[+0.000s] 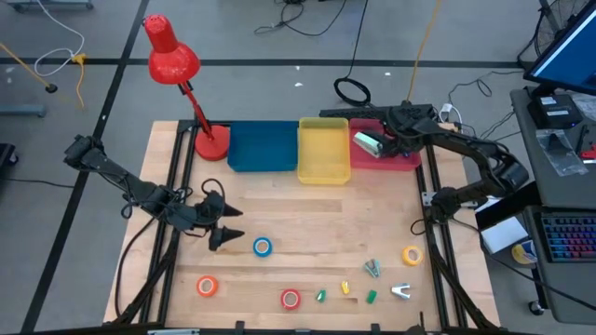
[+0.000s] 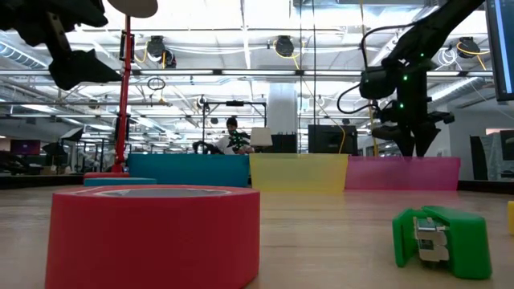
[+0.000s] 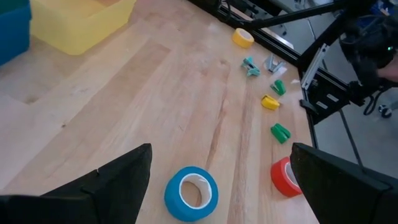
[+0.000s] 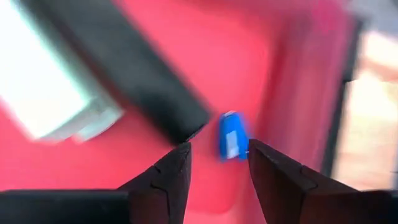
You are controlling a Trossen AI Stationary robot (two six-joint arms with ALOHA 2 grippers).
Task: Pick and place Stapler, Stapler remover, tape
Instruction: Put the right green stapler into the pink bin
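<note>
The red tape roll (image 1: 291,299) and orange tape roll (image 1: 207,287) lie at the table's near edge. The blue tape roll (image 1: 262,247) sits just beside the left gripper (image 1: 226,227), whose jaws are spread wide and hold nothing. The yellow tape roll (image 1: 412,255) lies on the right side. Far back, the right gripper (image 1: 392,140) hangs over the pink bin (image 1: 410,160) with its jaws apart. A pale stapler (image 1: 369,144) lies in the bin beside a small blue thing (image 4: 231,135), maybe a clip.
</note>
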